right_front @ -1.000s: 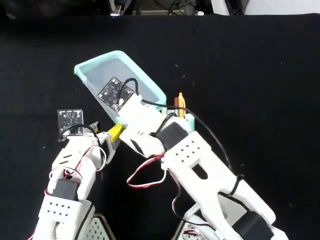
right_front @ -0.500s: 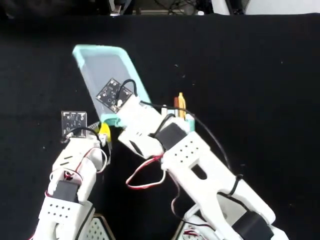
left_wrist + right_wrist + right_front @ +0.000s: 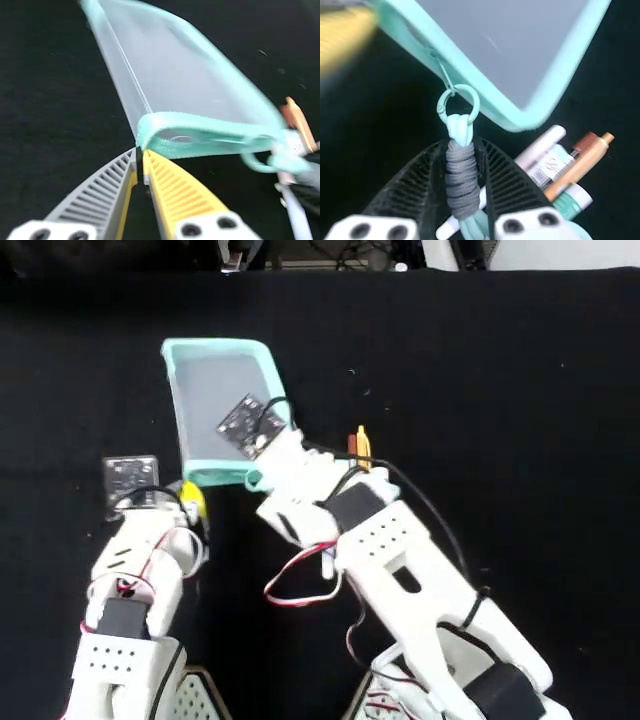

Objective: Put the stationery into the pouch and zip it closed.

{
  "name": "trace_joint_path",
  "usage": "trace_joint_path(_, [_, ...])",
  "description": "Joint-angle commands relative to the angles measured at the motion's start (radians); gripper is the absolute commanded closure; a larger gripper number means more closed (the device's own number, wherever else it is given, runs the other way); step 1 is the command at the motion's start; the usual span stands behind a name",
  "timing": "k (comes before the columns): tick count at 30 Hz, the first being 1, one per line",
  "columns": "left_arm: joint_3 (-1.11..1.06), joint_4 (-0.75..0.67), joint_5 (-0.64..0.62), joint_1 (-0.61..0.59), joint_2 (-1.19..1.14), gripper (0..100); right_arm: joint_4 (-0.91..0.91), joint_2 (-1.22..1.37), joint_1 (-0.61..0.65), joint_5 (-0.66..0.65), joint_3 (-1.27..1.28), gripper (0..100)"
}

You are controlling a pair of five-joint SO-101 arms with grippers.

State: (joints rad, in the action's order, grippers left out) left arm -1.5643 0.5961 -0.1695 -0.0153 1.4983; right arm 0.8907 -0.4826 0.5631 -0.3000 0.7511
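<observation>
1. The pouch (image 3: 213, 390) is tilted, its near end held up off the black table (image 3: 500, 360). Its long axis runs from the arms out toward the far side, leaning slightly. The zipper end is the near one, facing my two grippers.
2. My left gripper (image 3: 140, 153) has its grey and yellow jaws pressed together on the near left corner of the pouch, pinching the teal edging. In the high view this gripper (image 3: 190, 498) sits just at that corner.
3. My right gripper (image 3: 462, 145) has its black jaws clamped on the grey-wrapped cord (image 3: 462, 175) of the zipper pull. The cord's teal loop passes through a ring (image 3: 458, 102) that hangs from the slider on the pouch's teal rim.
4. The stationery (image 3: 567, 172) lies on the table just beside the pouch's near right corner, outside it: a white pen, a brown and orange marker, and a green-labelled tube.
5. From above, the right arm covers most of the stationery; I see just the orange and brown tips (image 3: 357, 444) poking out.
6. I cannot tell how far the zipper is drawn along the rim.
</observation>
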Motion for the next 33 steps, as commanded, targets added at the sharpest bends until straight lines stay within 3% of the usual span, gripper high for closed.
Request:
trace_joint_path(1, [0.076,0.006,0.0,-0.071,0.008,97,-0.012,-0.039,-0.044,-0.009,-0.013,98.6])
trace_joint_path(12, [0.082,0.006,0.0,-0.084,0.008,97,0.026,-0.196,-0.041,-0.015,0.005,98.6])
trace_joint_path(17, [0.074,0.011,-0.002,-0.024,0.008,97,0.026,-0.243,0.002,-0.015,0.033,98.6])
trace_joint_path(19, [0.079,0.054,-0.002,0.036,0.008,92,0.026,-0.232,0.031,-0.015,0.033,98.6])
trace_joint_path(24, [0.084,0.117,-0.002,0.122,0.008,70,0.025,-0.206,0.04,-0.015,0.031,98.6])
trace_joint_path(33, [0.091,0.117,0.003,0.119,0.009,75,0.025,-0.205,0.04,-0.015,0.031,98.6])
